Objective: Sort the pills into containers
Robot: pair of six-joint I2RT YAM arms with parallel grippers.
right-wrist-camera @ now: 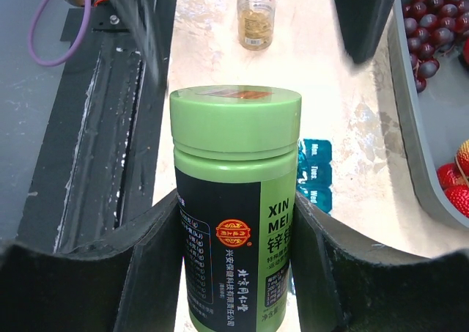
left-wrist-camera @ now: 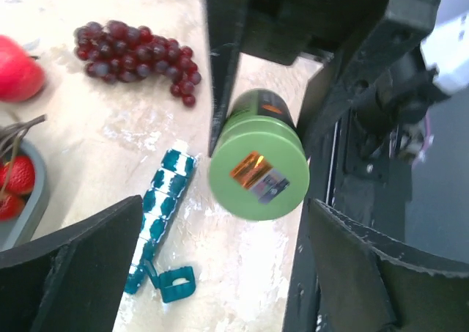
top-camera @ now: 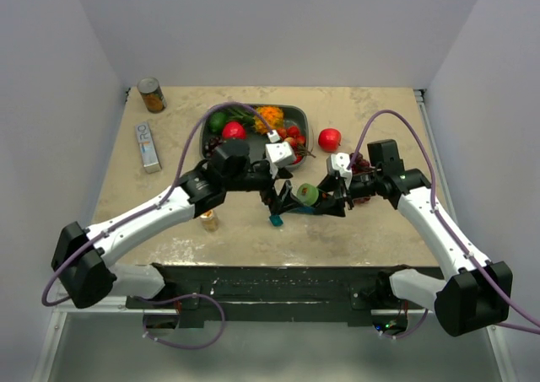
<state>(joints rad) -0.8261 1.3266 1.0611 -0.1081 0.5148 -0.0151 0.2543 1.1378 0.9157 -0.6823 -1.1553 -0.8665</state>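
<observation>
Over to the right gripper (right-wrist-camera: 234,273): clamps one green-lidded pill bottle (right-wrist-camera: 234,163) by the body between both fingers, lid turned towards the left gripper (left-wrist-camera: 220,266). There, jaws spread wide on either side of that lid, gripping nothing. Down on the table (top-camera: 135,201), just beneath the bottle: one teal container strip (left-wrist-camera: 165,193), lying flat, one cell lid flipped open at its end; cell count too hard to call. Near the left arm, one small amber bottle (top-camera: 208,221), upright. At the far side, one grey tray (top-camera: 297,112) of fruit, one red apple (top-camera: 329,138) just beside it, one bunch of grapes (left-wrist-camera: 135,50) on the table, one tin can (top-camera: 152,95) in the far left corner.
</observation>
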